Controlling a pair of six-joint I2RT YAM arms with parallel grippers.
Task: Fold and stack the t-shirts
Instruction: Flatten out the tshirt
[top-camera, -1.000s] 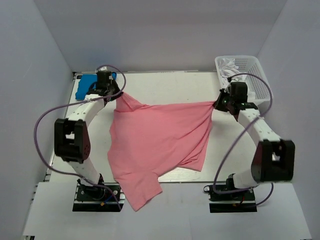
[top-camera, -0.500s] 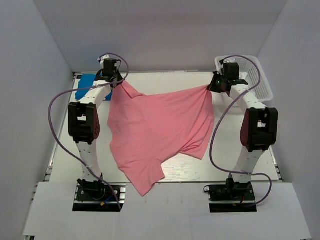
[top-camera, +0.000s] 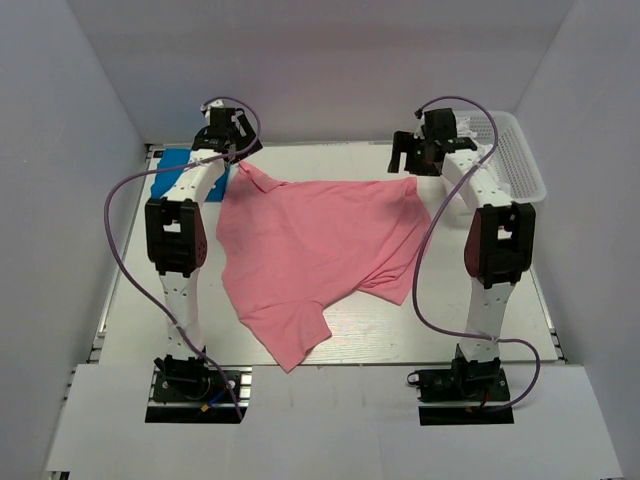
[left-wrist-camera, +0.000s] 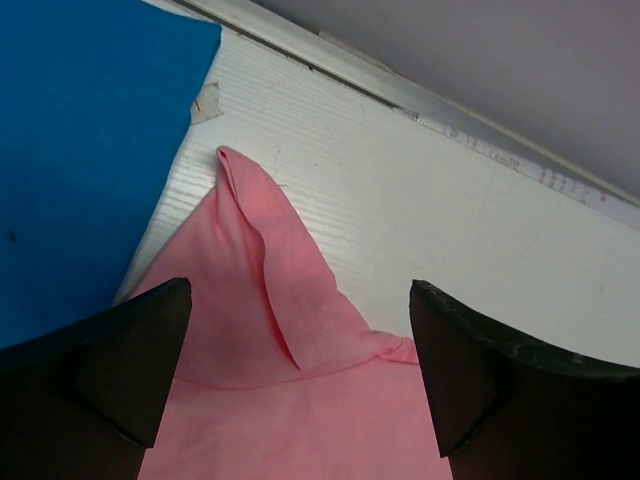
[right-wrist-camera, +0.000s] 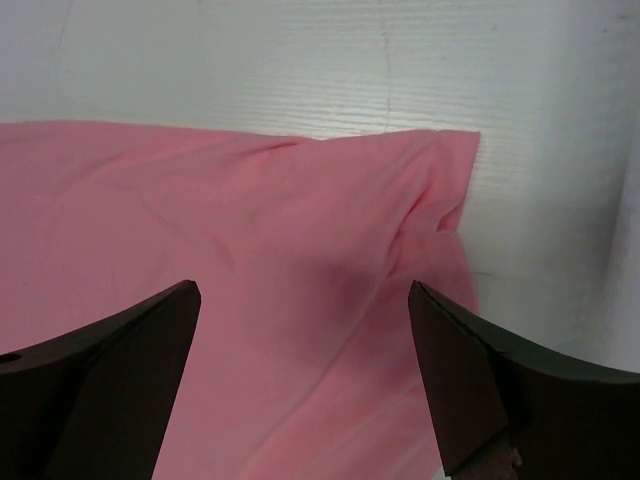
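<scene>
Salmon-pink t-shirt is being released after stretching; left gripper and right gripper are being spread wide, readying it for folding.

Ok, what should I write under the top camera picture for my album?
Left gripper and right gripper open above the pink t-shirt lying on the table.

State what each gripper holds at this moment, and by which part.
Nothing is held. The left gripper and the right gripper both stand open over the pink shirt, with no cloth between their fingers.
</scene>
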